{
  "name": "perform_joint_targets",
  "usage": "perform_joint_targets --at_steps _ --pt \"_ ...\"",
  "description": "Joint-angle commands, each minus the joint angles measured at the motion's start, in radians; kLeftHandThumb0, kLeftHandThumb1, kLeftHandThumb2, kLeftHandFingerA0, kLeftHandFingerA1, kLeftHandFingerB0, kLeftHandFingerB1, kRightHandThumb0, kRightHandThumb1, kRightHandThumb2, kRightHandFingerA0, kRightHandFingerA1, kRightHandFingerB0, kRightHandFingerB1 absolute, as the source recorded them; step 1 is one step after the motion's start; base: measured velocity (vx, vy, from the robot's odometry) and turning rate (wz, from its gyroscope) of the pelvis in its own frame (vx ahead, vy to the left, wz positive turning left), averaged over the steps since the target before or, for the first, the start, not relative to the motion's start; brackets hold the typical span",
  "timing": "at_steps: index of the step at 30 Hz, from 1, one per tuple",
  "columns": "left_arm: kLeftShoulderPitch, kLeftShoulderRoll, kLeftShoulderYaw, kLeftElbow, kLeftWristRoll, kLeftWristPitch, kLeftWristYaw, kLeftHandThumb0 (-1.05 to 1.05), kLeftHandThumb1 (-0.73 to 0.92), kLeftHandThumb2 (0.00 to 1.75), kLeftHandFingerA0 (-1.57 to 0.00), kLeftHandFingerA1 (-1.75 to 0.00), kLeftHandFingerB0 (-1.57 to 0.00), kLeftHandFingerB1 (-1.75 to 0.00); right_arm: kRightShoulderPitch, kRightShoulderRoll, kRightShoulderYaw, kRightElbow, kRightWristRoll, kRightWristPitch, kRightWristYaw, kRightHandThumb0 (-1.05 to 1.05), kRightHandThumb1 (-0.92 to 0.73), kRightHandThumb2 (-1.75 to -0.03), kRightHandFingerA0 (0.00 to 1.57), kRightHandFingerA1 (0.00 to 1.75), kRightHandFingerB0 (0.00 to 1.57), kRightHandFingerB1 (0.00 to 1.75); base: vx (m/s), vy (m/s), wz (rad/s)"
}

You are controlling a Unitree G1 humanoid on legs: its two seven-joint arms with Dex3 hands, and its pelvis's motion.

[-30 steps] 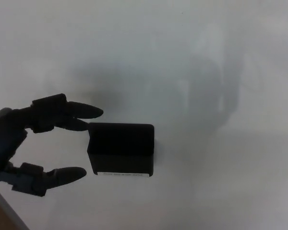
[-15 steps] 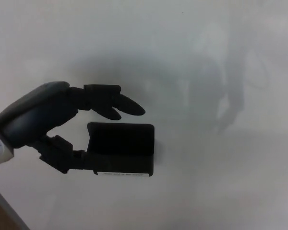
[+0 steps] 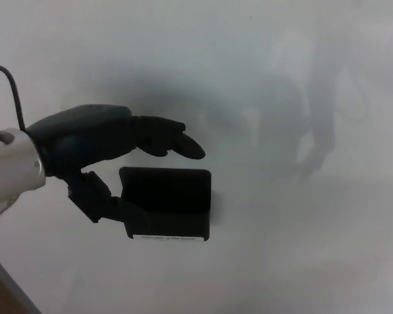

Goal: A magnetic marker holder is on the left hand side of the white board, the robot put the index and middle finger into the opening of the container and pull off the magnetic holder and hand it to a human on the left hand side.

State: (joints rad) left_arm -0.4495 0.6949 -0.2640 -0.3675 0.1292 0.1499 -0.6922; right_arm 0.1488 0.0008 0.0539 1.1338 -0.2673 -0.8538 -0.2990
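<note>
Head view: left robot hand (image 3: 101,154) is bracketing the black magnetic marker holder (image 3: 167,204) at centre-left of the whiteboard (image 3: 301,78), fingers (image 3: 170,139) spread above, thumb (image 3: 98,199) pressing its left side, readying a pull.

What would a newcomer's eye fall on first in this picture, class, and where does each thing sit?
First, the black magnetic marker holder, stuck on the whiteboard just left of centre, stark against the pale surface. Next, the robot's left hand reaching in from the left: two fingers stretch above the holder's top edge while the thumb meets its lower left side.
</note>
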Motion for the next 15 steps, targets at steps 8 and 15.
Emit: perform_joint_targets --at_steps 8,15 --pt "-0.145 0.061 -0.186 -0.116 0.018 0.427 -0.273 -0.41 0.67 0.61 -0.90 -0.52 -0.16 -0.28 -0.010 -0.016 0.008 0.029 -0.011 -0.030 -0.047 -0.41 -0.65 -0.60 0.85 0.55 0.34 0.33 0.00 0.000 0.00" --pt "-0.204 0.046 -0.281 -0.179 -0.009 0.629 -0.331 -0.54 0.58 0.82 -0.50 -0.56 -0.07 -0.31 -0.013 -0.020 0.015 0.029 -0.019 -0.024 -0.063 -0.41 -0.65 -0.60 0.85 0.55 0.35 0.32 0.00 0.000 0.00"
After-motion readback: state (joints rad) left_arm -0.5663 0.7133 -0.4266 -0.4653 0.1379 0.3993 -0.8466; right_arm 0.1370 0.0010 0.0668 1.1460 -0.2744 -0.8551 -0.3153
